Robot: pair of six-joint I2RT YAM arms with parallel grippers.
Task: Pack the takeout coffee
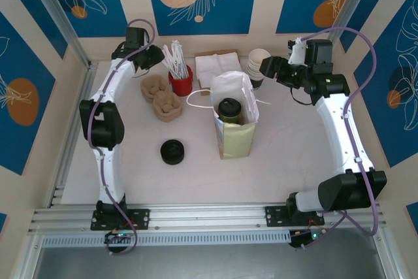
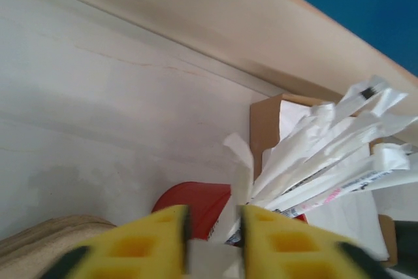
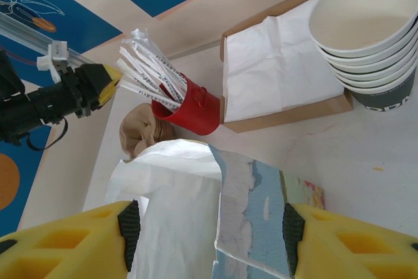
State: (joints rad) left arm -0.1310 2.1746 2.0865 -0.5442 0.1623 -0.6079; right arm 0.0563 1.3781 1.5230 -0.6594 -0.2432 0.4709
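The takeout coffee, a cup with a round black lid, stands inside the open white paper bag at mid-table. In the right wrist view the bag hides the cup. My left gripper is at the back left by a red cup of paper-wrapped straws. Seen from the left wrist, the left gripper is part open at the white wrapped straws above the red cup. My right gripper hovers open and empty at the back right, and the right wrist camera has it looking down at the bag.
A stack of lidless cream cups stands beside the right gripper. White napkins lie in a brown tray at the back. Brown pulp carriers sit left of the bag, and a low stack of black lids lies in front.
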